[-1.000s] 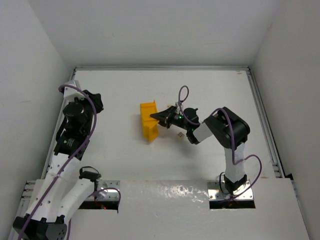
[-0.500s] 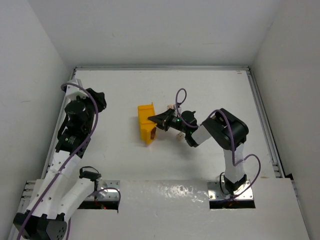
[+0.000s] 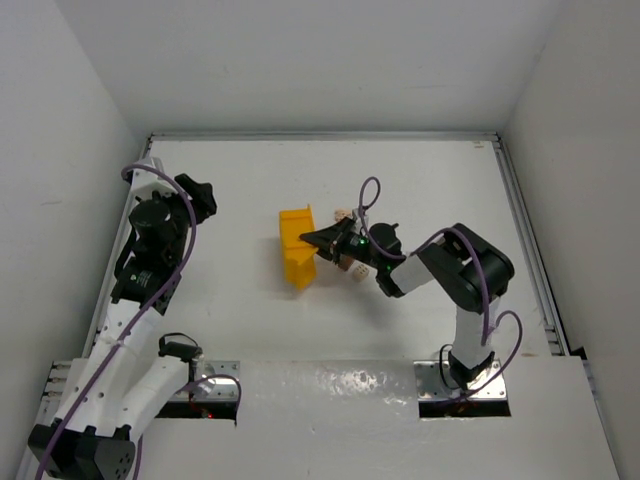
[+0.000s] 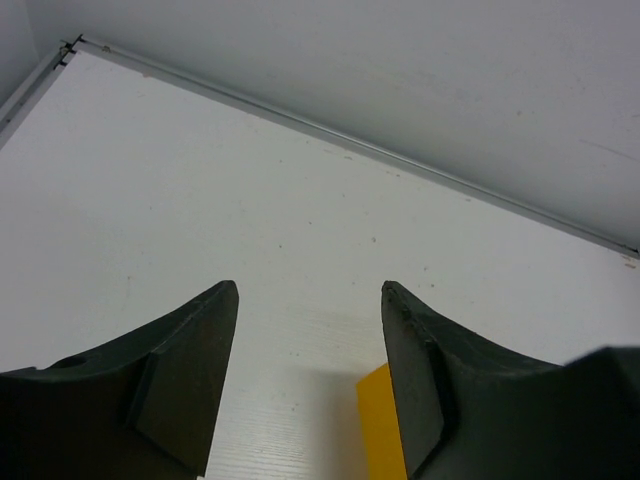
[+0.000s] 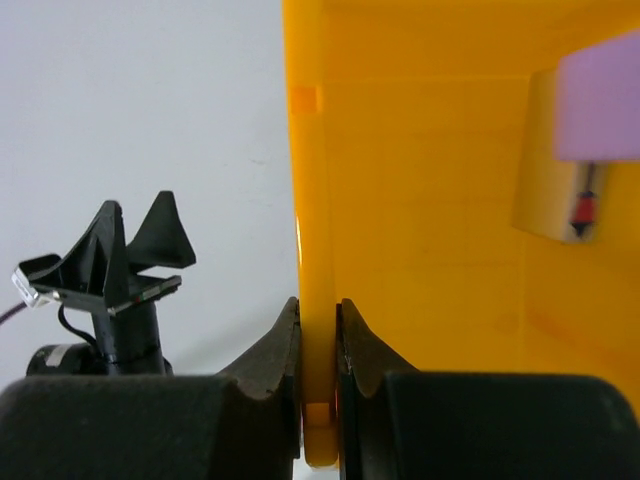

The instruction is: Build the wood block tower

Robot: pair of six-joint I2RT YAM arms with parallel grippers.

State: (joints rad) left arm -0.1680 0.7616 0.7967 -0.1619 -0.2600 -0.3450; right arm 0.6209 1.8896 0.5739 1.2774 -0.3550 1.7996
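My right gripper (image 5: 318, 320) is shut on the side wall of the yellow bin (image 5: 430, 220), which it holds tipped over the table's middle (image 3: 297, 250). Inside the bin a purple block (image 5: 600, 95) rests on a light tan block (image 5: 553, 195). In the top view a pinkish-tan block (image 3: 340, 213) lies just behind the right gripper (image 3: 320, 240), and small blocks (image 3: 355, 268) lie under its wrist. My left gripper (image 4: 310, 300) hangs open and empty at the far left (image 3: 200, 188), well away from the bin, whose corner (image 4: 380, 430) shows between its fingers.
A metal rail (image 3: 530, 250) runs along the table's right edge and another (image 4: 350, 145) along the back. White walls close in the back and both sides. The left arm (image 5: 110, 280) stands beyond the bin in the right wrist view.
The left gripper's jaws have spread much wider. The right arm held the bin nearly still, keeping its grip, and more small blocks now show on the table beside it.
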